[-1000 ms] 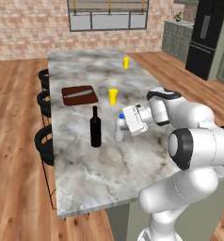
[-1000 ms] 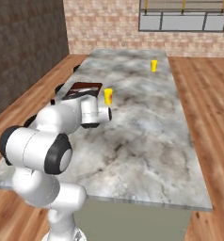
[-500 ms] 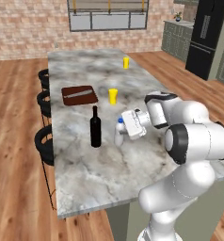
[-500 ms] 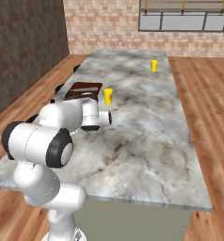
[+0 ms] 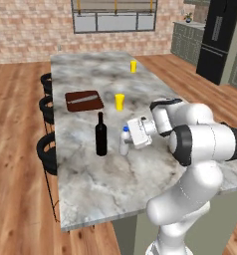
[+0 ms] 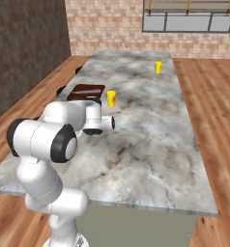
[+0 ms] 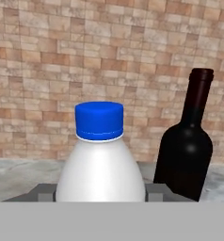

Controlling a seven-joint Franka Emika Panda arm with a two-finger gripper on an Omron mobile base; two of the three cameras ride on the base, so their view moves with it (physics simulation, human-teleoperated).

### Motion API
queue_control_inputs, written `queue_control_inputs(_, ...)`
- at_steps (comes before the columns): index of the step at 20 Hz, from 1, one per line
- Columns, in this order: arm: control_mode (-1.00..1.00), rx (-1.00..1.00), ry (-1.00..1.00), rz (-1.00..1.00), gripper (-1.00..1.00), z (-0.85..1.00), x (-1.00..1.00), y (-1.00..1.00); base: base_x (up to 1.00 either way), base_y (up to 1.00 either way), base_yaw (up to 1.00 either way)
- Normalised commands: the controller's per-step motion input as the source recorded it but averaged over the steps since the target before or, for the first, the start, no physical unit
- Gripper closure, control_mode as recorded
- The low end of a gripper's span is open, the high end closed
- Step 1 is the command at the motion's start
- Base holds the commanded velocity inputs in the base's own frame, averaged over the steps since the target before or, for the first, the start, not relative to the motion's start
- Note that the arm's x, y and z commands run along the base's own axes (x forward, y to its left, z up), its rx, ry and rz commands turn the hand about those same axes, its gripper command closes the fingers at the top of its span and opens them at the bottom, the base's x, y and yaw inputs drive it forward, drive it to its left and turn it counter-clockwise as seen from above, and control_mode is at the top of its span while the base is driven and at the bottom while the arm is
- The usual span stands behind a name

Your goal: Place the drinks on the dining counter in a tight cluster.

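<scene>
No labels on either one. My pincer (image 5: 126,144) has its fingers either side of the little white bottle (image 5: 124,141), held upright just above the island (image 5: 90,184) near the black bottle (image 5: 101,135).

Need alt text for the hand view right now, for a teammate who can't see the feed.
A small whitish bottle with blue cap is held upright, close and centred between the gripper's grey fingers. A dark wine bottle stands upright behind it to the right, on the marble dining counter, with a brick wall beyond.
</scene>
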Motion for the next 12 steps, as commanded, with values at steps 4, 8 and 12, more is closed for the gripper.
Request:
queue_control_inputs(4, -1.00, 0.00, 0.00, 0.00, 1.00, 0.00, 0.57, 0.00, 0.00, 0.00, 0.00)
queue_control_inputs(8, -1.00, 0.00, 0.00, 0.00, 1.00, -0.04, 0.27, 0.00, 0.00, 0.00, 0.00)
queue_control_inputs(12, -1.00, 0.00, 0.01, 0.00, 1.00, -0.32, 0.09, 0.05, 0.00, 0.00, 0.00)
